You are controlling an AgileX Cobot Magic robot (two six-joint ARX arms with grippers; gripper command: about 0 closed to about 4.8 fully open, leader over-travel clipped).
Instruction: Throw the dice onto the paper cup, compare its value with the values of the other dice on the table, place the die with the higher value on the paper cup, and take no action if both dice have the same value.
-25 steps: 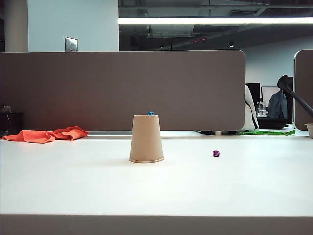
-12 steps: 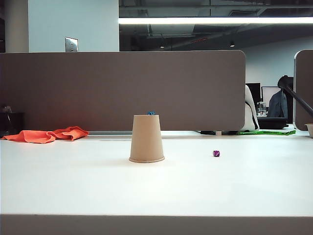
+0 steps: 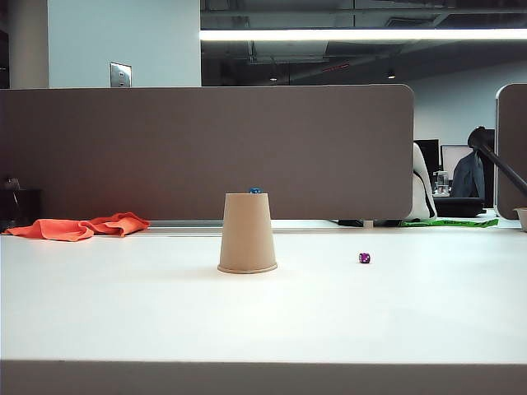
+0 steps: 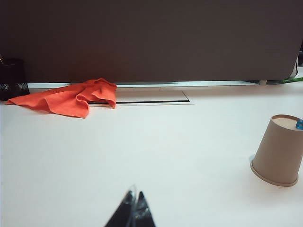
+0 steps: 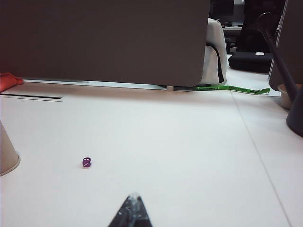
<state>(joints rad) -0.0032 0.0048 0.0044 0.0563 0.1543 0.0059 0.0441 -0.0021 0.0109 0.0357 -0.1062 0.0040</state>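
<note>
The dice: we see the tiny bright blue die (image 3: 255, 190) sitting on the upturned base of the paper cup; in the left wrist view it shows as a blue speck (image 4: 299, 125) at the far edge of that base. We cannot read its pips.

The paper cup: our tan cup (image 3: 247, 233) stands upside down, wide rim on the table, near the middle of the exterior view. The left wrist view shows it (image 4: 279, 150) off to one side of the left gripper; the right wrist view catches only a sliver of its rim (image 5: 7, 156).

The other dice: the dark purple die (image 3: 364, 258) lies on the table to the right of the cup, well apart from it. In the right wrist view it (image 5: 86, 162) rests ahead of the right gripper, with white pips that we cannot count.

The table: our white tabletop (image 3: 123, 313) carries the cup and the purple die.

Left gripper: we see its dark fingertips (image 4: 132, 211) pressed together with nothing between them, well above bare table.

Right gripper: its tips (image 5: 131, 210) meet in a point, clenched on nothing, hovering short of the purple die.

Orange cloth: it lies crumpled (image 3: 78, 226) at the back left, by the brown partition (image 3: 206, 152).
</note>
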